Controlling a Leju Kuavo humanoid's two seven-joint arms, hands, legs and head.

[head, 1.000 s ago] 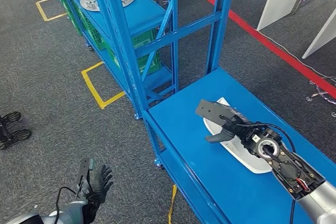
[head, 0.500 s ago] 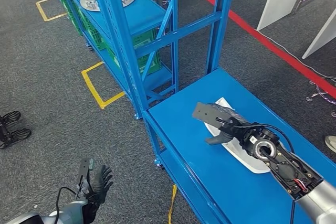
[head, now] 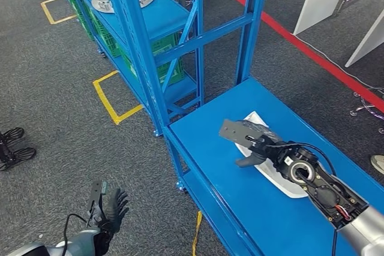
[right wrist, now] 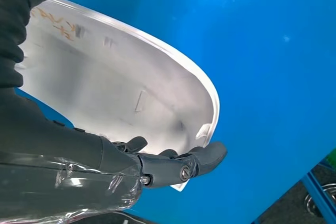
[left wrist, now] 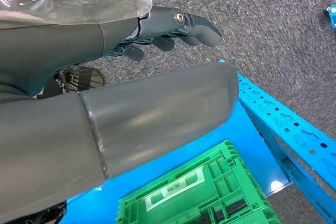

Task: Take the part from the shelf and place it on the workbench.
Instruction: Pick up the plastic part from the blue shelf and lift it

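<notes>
My right hand (head: 254, 142), right of centre in the head view, curls its fingers (right wrist: 198, 161) around the rim of the white part (right wrist: 118, 87), which rests on the blue shelf. I judge this the pick-up: I would close the fingers on the shell, then lift it clear of the shelf so nothing drags the rim. My left hand (head: 111, 208), lower left, hangs over the carpet with fingers spread, holding nothing. Another shelf (head: 149, 10) stands at upper left, a green crate (left wrist: 198, 192) on its lower level.
</notes>
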